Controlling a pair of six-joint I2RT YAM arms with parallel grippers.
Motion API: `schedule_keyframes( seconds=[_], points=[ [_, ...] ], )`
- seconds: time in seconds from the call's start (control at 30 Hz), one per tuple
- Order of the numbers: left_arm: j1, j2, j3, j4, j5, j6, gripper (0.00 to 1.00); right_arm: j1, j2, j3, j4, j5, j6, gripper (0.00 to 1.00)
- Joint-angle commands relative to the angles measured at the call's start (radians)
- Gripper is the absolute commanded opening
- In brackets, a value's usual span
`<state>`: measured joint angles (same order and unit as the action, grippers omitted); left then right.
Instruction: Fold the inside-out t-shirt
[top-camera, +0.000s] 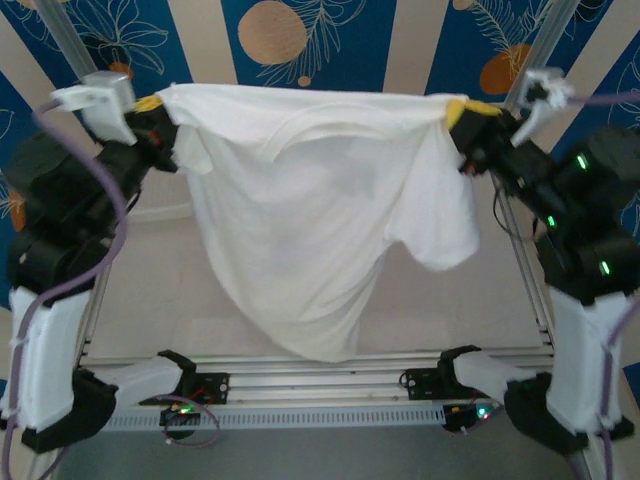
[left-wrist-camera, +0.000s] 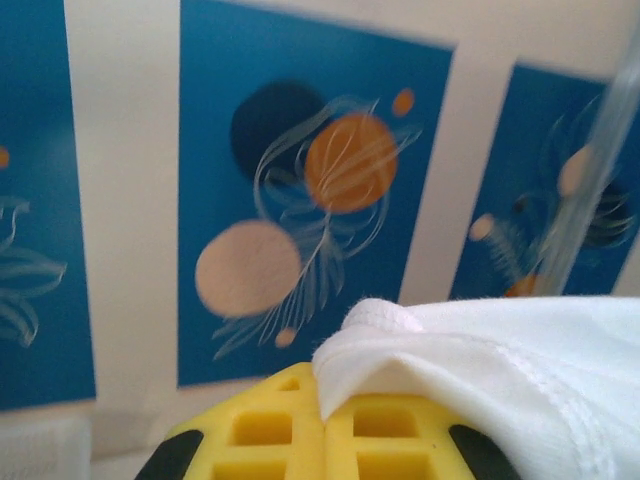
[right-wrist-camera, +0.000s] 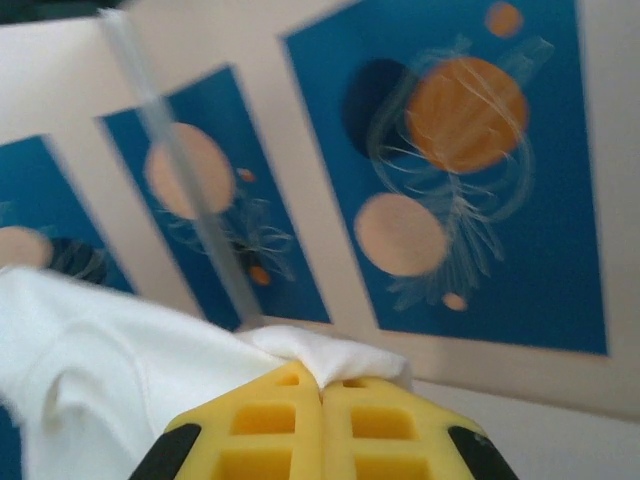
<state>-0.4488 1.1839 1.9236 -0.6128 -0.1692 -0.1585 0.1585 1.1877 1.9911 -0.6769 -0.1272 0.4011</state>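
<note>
The white t-shirt (top-camera: 320, 220) hangs high above the table (top-camera: 470, 300). The left gripper (top-camera: 150, 105) pinches one top corner and the right gripper (top-camera: 470, 110) pinches the other, jaws pressed together on cloth.

No text, label, brand or number can be read anywhere.

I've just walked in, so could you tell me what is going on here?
Both arms hold the white t-shirt up in the air between them. The left claw pinches one top corner and the right claw the other, each shut on the cloth. The shirt hangs spread out above the table, its lower end sagging toward the near edge. No fold is made yet.
</note>
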Motion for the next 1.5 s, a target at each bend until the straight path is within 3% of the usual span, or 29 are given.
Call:
schedule_keyframes(
  seconds=[0.0, 0.1, 0.2, 0.23, 0.27, 0.33, 0.4, 0.47, 0.53, 0.67, 0.77, 0.93, 1.07, 1.17, 1.27, 1.33, 1.47],
  points=[
    [0.019, 0.122, -0.018, -0.104, -0.124, -0.027, 0.00, -0.114, 0.201, 0.012, -0.117, -0.105, 0.132, 0.00],
    [0.063, 0.227, -0.108, -0.053, -0.112, -0.067, 0.00, -0.126, 0.344, -0.017, -0.055, -0.136, 0.124, 0.00],
    [0.122, 0.340, -0.214, 0.111, -0.072, -0.104, 0.00, -0.131, 0.504, -0.002, 0.009, -0.121, 0.110, 0.00],
    [0.140, 0.395, -0.222, 0.164, -0.080, -0.108, 0.00, -0.135, 0.572, 0.024, 0.027, -0.124, 0.119, 0.04],
    [0.157, 0.456, -0.215, 0.203, -0.076, -0.112, 0.03, -0.141, 0.634, 0.060, 0.037, -0.144, 0.120, 0.16],
    [0.203, 0.596, -0.151, 0.255, -0.036, -0.134, 0.32, -0.152, 0.806, 0.252, -0.048, -0.165, 0.124, 0.43],
    [0.245, 0.691, -0.074, 0.254, 0.048, -0.164, 0.55, -0.158, 0.953, 0.512, -0.216, -0.180, 0.110, 0.57],
    [0.266, 0.694, -0.071, 0.286, 0.110, -0.182, 0.68, -0.172, 1.037, 0.701, -0.331, -0.208, 0.121, 0.76],
    [0.270, 0.645, -0.119, 0.346, 0.168, -0.179, 0.76, -0.201, 1.032, 0.714, -0.344, -0.258, 0.157, 0.80],
    [0.268, 0.550, -0.174, 0.340, 0.376, -0.205, 0.78, -0.220, 0.866, 0.421, -0.204, -0.320, 0.182, 0.80],
    [0.225, 0.411, -0.314, 0.342, 0.511, -0.190, 0.78, -0.204, 0.689, 0.136, -0.146, -0.328, 0.140, 0.80],
    [0.025, 0.109, -0.634, 0.323, 0.579, -0.011, 0.80, -0.143, 0.213, -0.574, 0.060, -0.207, 0.147, 0.79],
    [-0.191, -0.019, -0.780, 0.232, 0.555, 0.138, 0.82, 0.008, -0.091, -0.893, -0.028, 0.047, 0.250, 0.77],
    [-0.330, -0.074, -0.891, 0.205, 0.506, 0.203, 0.86, 0.144, -0.243, -1.056, -0.172, 0.191, 0.448, 0.72],
    [-0.477, -0.119, -0.996, 0.211, 0.426, 0.303, 0.97, 0.271, -0.285, -1.156, -0.371, 0.195, 0.660, 0.71],
    [-0.583, -0.141, -1.052, 0.207, 0.313, 0.384, 1.00, 0.374, -0.284, -1.202, -0.473, 0.177, 0.751, 0.71],
    [-0.670, -0.139, -1.117, 0.203, 0.227, 0.463, 1.00, 0.498, -0.289, -1.283, -0.535, 0.207, 0.892, 0.71]
  ],
)
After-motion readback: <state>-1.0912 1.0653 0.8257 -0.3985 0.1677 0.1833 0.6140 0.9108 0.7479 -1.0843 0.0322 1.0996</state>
